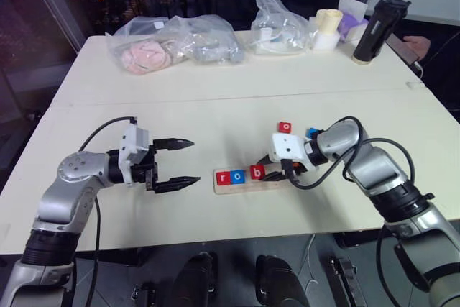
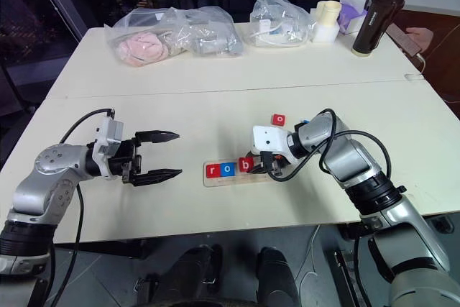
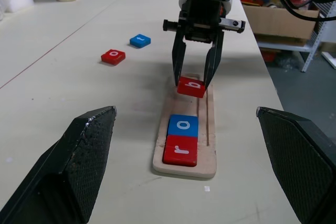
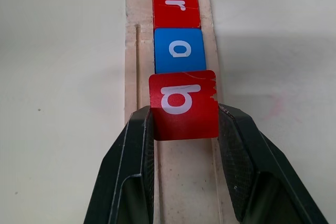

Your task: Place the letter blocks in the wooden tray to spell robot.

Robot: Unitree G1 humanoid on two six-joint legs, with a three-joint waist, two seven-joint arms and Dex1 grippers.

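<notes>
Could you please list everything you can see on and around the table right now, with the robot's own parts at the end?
Wooden tray: one, light wood, near edge of the table.
r block: one, red, in the tray at its end.
o block: one, blue, in the tray next to the r.
b block: one, red, held over the tray beside the o.
Loose o block: one, red, on the table beyond the tray.
Loose blue block: one, near the red one.
Plastic bags: several, clear, far side.
Bottle: one, black, far right.
Table: one, cream.
Person's hand: one, far right.
Left claw: open, level above the table.
Right claw: shut on the b block.
</notes>
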